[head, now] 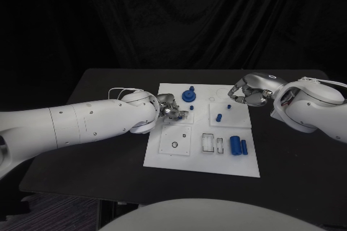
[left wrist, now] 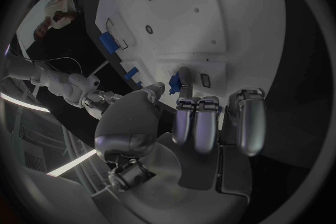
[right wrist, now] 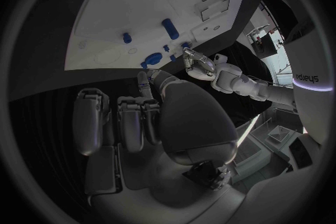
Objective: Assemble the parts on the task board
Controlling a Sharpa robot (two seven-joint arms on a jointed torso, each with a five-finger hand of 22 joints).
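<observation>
On the task board (head: 206, 161), the blue cylinder (head: 235, 145) lies lengthwise near-to-far.

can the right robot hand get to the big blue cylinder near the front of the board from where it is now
Probably yes. The big blue cylinder lies uncovered on the task board, the right robot hand holds nothing, and the left robot hand is across the board, out of the way.

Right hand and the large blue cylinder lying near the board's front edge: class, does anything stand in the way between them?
Yes, partly. In the head view the right hand hovers over the task board's far right corner, and a small blue peg stands on the board between it and the large blue cylinder. The space above the board looks free.
</observation>
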